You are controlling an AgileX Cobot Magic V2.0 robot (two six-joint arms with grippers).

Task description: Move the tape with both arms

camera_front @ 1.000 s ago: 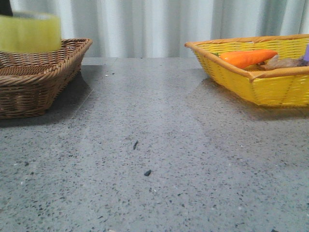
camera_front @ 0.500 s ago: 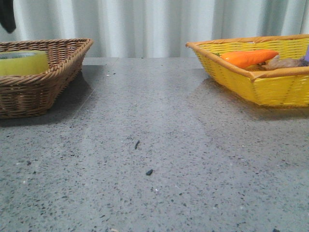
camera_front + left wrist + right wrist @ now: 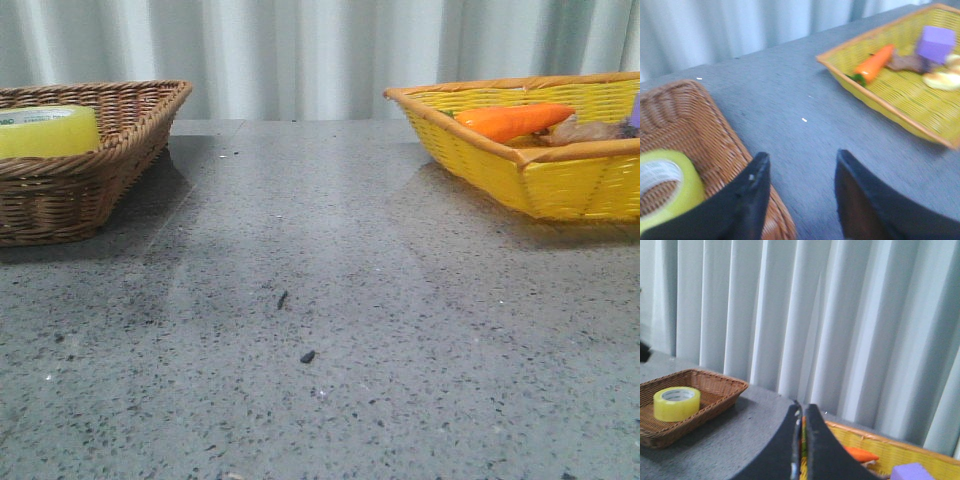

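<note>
The tape, a thick yellow-green roll with a white core, lies flat in the brown wicker basket at the left of the table. It also shows in the left wrist view, tape, and in the right wrist view, tape. My left gripper hangs open and empty above the basket's corner and the table, beside the roll and apart from it. My right gripper is shut with nothing between its fingers, held high over the table near the yellow basket. Neither gripper appears in the front view.
The yellow basket at the right holds an orange carrot, a purple block and other small items. Grey speckled table lies between the baskets, with two small dark specks. A pleated curtain hangs behind.
The tape dropped from above the brown basket into it and now rests there. The dark left gripper seen at the top left half a second ago has left the front view.
</note>
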